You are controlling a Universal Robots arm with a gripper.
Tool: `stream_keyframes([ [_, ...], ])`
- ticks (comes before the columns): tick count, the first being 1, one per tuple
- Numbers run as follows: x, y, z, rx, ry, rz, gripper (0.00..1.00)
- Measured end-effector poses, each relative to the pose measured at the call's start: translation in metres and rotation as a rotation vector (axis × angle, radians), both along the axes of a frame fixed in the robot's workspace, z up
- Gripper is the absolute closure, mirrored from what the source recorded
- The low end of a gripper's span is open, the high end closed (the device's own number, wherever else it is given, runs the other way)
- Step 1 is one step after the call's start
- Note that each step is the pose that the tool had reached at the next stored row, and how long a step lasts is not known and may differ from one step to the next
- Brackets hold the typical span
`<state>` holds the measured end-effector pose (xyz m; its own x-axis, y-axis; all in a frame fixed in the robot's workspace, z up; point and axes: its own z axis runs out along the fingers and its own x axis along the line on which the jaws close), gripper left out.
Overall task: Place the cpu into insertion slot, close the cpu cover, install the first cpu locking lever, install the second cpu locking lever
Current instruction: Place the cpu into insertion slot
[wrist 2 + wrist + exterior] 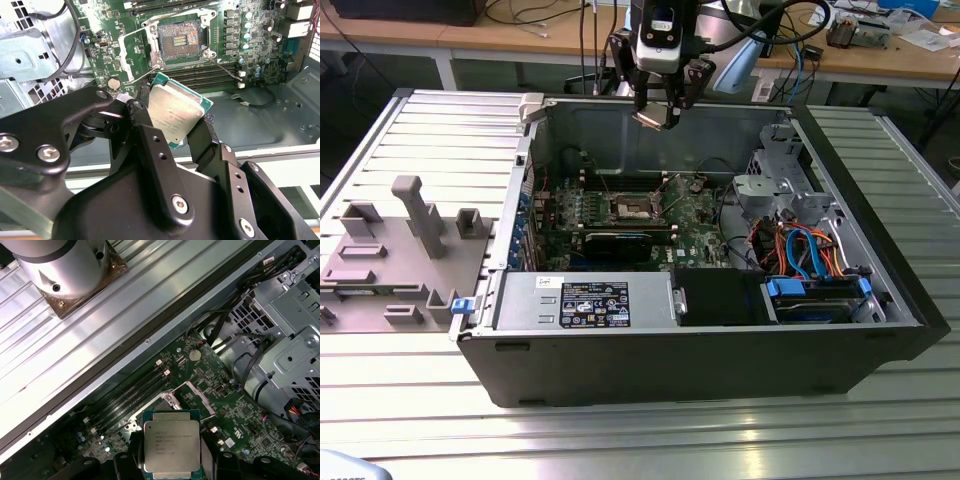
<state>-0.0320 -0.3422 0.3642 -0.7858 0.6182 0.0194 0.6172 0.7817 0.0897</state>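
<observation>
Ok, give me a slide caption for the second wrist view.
Gripper holds the cpu tilted above the green motherboard, whose insertion slot lies open and empty.

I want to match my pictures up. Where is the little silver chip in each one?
Exterior view: the chip hangs in the gripper, high over the open computer case.
Second wrist view: the chip sits tilted between the black fingers, with the green board behind.
First wrist view: the chip faces the camera, green board behind.
Shared landmark: the green board.

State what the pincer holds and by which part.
The pincer is shut on the cpu, gripping it by two opposite edges; its metal top shows in both wrist views.
</observation>
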Motion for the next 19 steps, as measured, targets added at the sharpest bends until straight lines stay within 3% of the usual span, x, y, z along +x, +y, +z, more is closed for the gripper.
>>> stream_keyframes([
  [19, 0.0, 0.0, 0.0, 0.0, 0.0, -0.013, 0.45],
])
